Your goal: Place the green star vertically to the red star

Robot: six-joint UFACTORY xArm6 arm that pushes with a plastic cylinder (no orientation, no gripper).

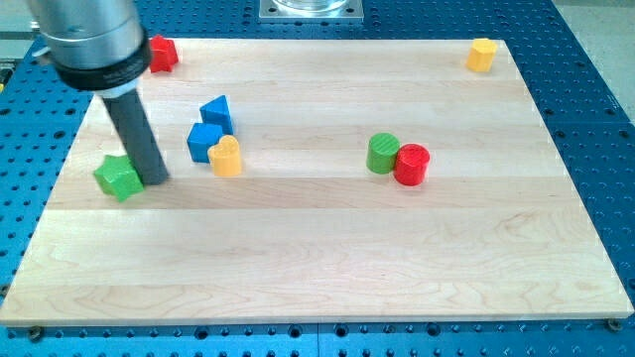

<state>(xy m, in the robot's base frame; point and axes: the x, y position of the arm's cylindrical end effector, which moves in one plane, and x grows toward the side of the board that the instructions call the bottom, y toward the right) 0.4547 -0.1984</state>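
Tip just beside green star, on its right; red star far up the board.

The dark rod's tip (156, 180) stood on the pale wooden board (327, 268), touching or very nearly touching the right edge of the small green star-shaped block (118, 178); contact could not be settled from this view. The rod carried nothing and had no jaws to open or close. The green star lay immediately to the view's left of the tip, low and squat, with no long axis and no clear heading. The small red star-shaped block (162, 53) sat toward the view's top from the tip, near the board's upper left corner, partly behind the arm's housing. Judgement: green star already lay roughly below red star; the coming push looked like a small sideways correction.
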